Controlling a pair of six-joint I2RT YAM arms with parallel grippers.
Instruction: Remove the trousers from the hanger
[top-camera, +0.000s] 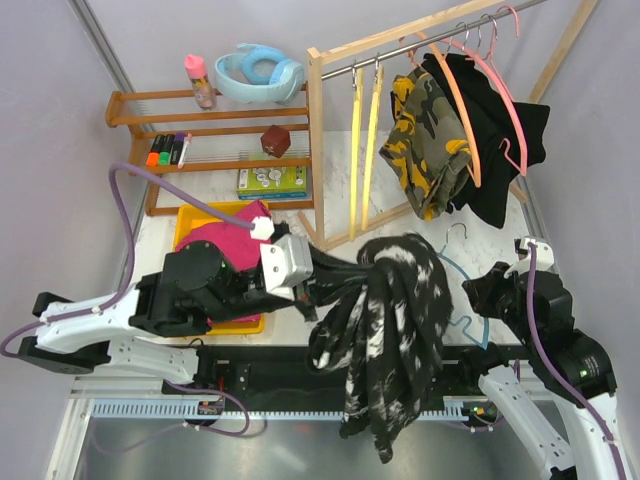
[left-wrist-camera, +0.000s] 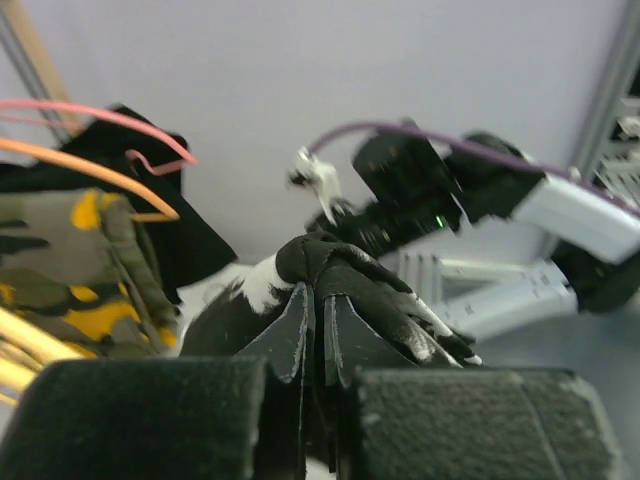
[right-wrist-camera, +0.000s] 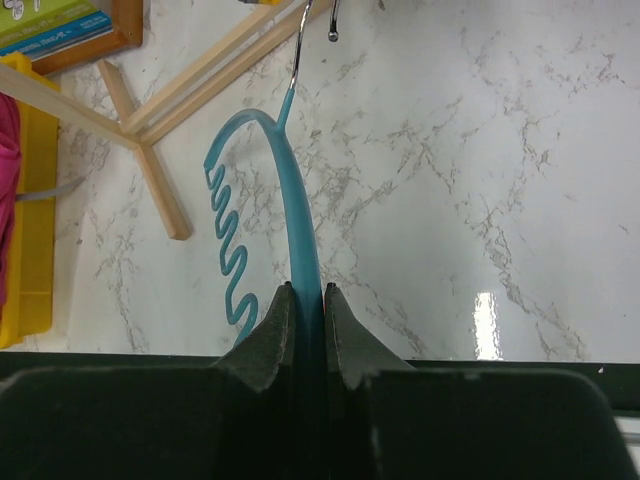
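Observation:
The black trousers with white speckles (top-camera: 390, 330) hang in a bunch over the table's near edge. My left gripper (top-camera: 348, 272) is shut on their top fold; in the left wrist view the jaws (left-wrist-camera: 320, 288) pinch the dark cloth (left-wrist-camera: 350, 270). A blue hanger (top-camera: 462, 278) is held bare above the marble to the right of the trousers. My right gripper (top-camera: 478, 300) is shut on its arm, and the right wrist view shows that gripper (right-wrist-camera: 305, 290) clamping the blue hanger (right-wrist-camera: 296, 200). Camouflage trousers (top-camera: 425, 150) and plain black trousers (top-camera: 495, 130) hang on the rack. Magenta trousers (top-camera: 235, 240) lie in a yellow tray (top-camera: 190, 222).
A wooden clothes rack (top-camera: 316, 140) stands at the back with pink (top-camera: 515, 125) and orange (top-camera: 465, 110) hangers and yellow ones (top-camera: 357, 150). A wooden shelf (top-camera: 215, 160) with markers, a box and a bottle stands at the back left. The rack's foot (right-wrist-camera: 150, 170) crosses the marble.

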